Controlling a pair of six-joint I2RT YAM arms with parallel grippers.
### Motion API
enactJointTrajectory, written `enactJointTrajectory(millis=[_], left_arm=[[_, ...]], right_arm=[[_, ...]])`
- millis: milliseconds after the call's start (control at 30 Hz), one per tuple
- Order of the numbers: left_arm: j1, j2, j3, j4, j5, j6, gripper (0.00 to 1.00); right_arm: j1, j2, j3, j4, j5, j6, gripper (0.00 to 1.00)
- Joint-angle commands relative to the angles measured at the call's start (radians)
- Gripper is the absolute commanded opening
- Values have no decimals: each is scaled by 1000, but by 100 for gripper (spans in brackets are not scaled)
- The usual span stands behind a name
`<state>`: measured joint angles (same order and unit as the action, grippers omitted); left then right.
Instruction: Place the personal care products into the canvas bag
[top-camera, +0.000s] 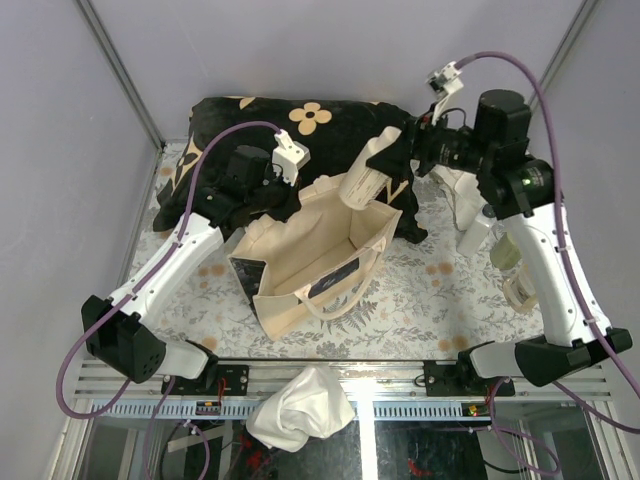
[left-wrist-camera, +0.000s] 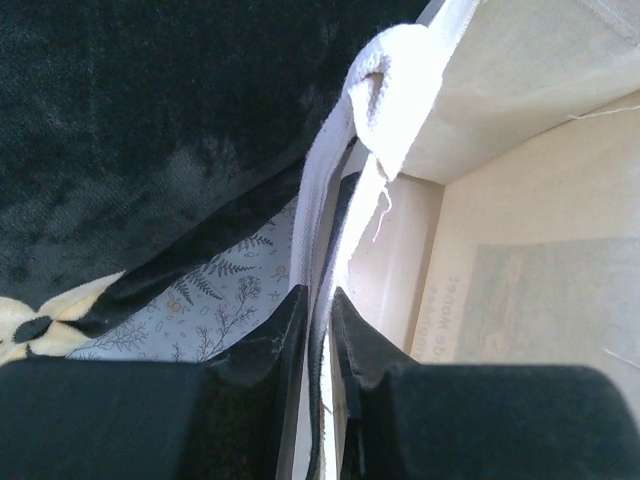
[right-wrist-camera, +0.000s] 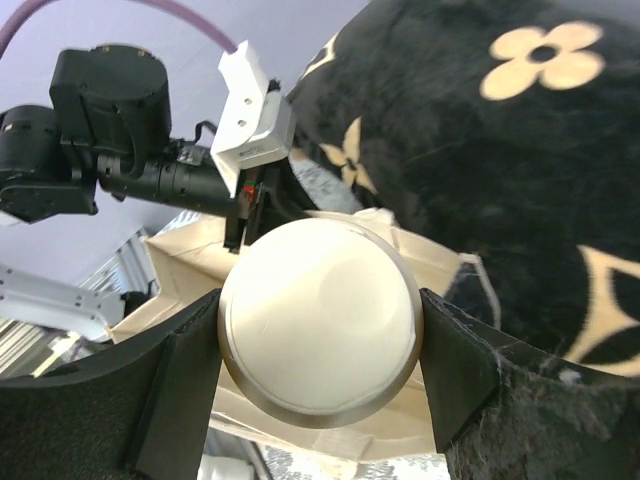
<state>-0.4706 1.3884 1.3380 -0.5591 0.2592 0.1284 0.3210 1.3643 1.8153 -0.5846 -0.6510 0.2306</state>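
Early going, by the look of the open canvas bag (top-camera: 300, 290): no bottle visible on its bare floor. Holds a cream bottle (top-camera: 360, 188) tilted over the bag's far rim in the right gripper (top-camera: 390, 158), not yet let go. Clamps that bottle side to side in the wrist view, pressing a dark finger (right-wrist-camera: 180, 390) against each flank of its round end (right-wrist-camera: 318, 340) and spreading no wider than the bottle itself. Pinches the bag's left rim with the left gripper (top-camera: 283, 192), catching the fabric edge (left-wrist-camera: 322, 250) between two nearly touching fingers (left-wrist-camera: 290, 340), apparently to keep the mouth open for the drop. Leaves most of the job undone, judging from the top view: this product to release into the bag, then at least three more to fetch from beside the right arm, well apart from the bag: a white bottle (top-camera: 472, 232), a translucent yellow-green bottle (top-camera: 507, 252) and a third pale bottle (top-camera: 520, 290), partly hidden by the arm. Behind the bag, a black cushion with tan flowers (top-camera: 250, 120); at the near edge, a crumpled white cloth (top-camera: 300, 410).
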Motion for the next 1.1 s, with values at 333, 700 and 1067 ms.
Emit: enactJointTrajectory(millis=[333, 700, 1067], left_arm=[[0, 19, 43, 36, 40, 4, 11], [-2, 24, 83, 16, 38, 4, 10], [16, 64, 140, -45, 17, 11, 9]], right_arm=[[189, 25, -231, 326, 25, 48, 0], [323, 118, -296, 239, 318, -139, 0], [358, 79, -603, 467, 555, -223, 0]])
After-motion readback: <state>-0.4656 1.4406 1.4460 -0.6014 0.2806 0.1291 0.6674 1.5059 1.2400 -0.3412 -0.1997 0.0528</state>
